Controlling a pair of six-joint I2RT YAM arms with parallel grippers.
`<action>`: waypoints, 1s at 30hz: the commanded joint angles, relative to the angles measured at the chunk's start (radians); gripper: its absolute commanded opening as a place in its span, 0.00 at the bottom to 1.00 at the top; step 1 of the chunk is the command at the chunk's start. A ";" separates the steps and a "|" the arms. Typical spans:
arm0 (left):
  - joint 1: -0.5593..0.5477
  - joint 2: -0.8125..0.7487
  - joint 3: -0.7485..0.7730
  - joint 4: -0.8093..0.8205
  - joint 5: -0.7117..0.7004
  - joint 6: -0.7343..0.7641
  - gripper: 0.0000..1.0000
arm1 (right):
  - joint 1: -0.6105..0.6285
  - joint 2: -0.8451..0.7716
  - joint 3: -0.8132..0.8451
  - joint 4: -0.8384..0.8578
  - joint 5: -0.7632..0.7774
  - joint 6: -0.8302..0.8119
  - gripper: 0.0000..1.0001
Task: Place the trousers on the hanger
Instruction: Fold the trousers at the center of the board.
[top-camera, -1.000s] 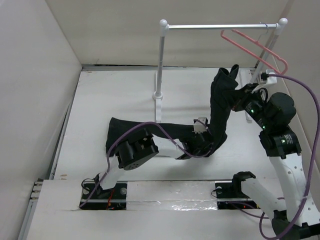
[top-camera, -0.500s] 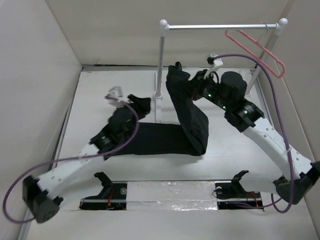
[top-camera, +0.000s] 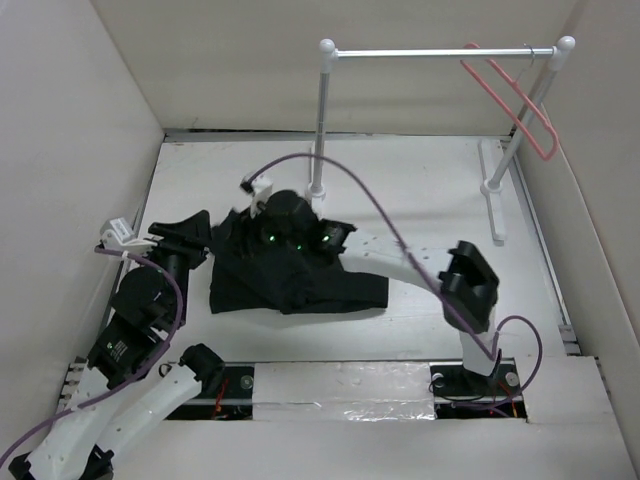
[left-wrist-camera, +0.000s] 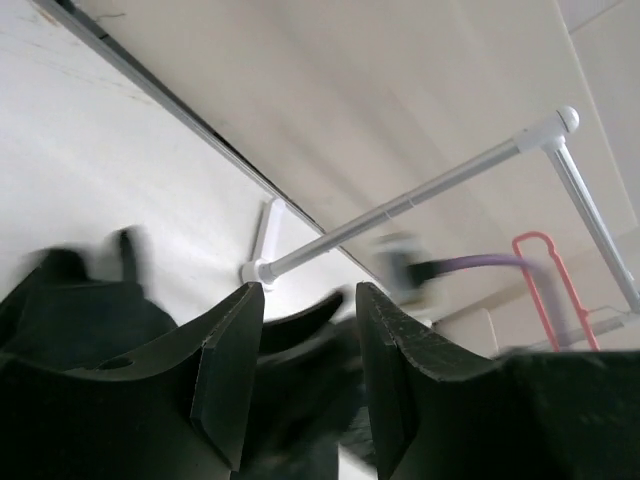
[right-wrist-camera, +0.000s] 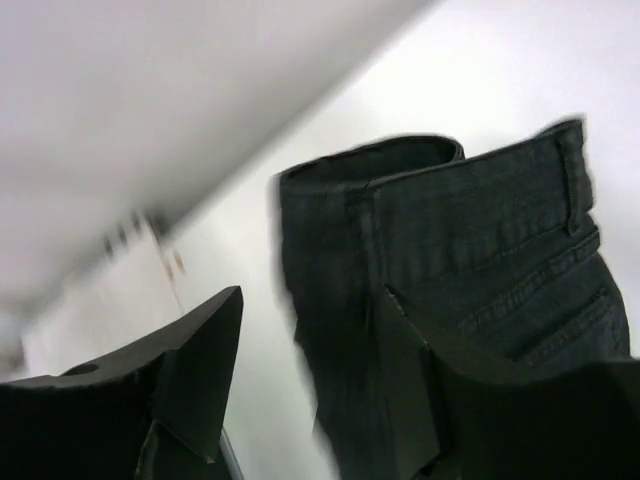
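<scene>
i count one pair of trousers (top-camera: 300, 288), and it lies bunched in a dark heap on the desk (top-camera: 430, 200), near the middle and in front of the left post of the rail (top-camera: 440, 52). there is one rail, standing on two white posts at the back of the desk. one pink hanger (top-camera: 510, 95) hangs from its right end, well apart from the trousers and with no cloth on it.

two arms are in view. the right arm (top-camera: 420, 265) reaches across from its base to the left, its wrist over the back of the heap. in the right wrist view its two fingers (right-wrist-camera: 200, 370) stand wide apart, with bare desk and the waistband of the trousers (right-wrist-camera: 480, 270) showing beyond them, so the right jaws are spread and hold nothing.

the left arm (top-camera: 140, 310) comes up along the left side, its tip just beside the left edge of the heap; i cannot tell if it touches the cloth. from the left wrist its two fingers (left-wrist-camera: 225, 370) show a clear gap with nothing in it, so the left jaws are parted too. past them i see the rail (left-wrist-camera: 400, 208), the hanger (left-wrist-camera: 553, 290) and blurred dark cloth low in the frame.
</scene>
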 joint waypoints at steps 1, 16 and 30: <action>0.004 -0.038 -0.022 -0.089 -0.072 -0.046 0.39 | 0.047 0.077 0.028 0.036 -0.048 0.011 0.64; 0.004 0.277 -0.393 0.295 0.157 -0.139 0.42 | -0.058 -0.492 -0.825 0.136 0.211 0.069 0.00; -0.118 0.588 -0.392 0.497 0.181 -0.104 0.39 | -0.121 -0.621 -1.285 0.277 0.241 0.279 0.00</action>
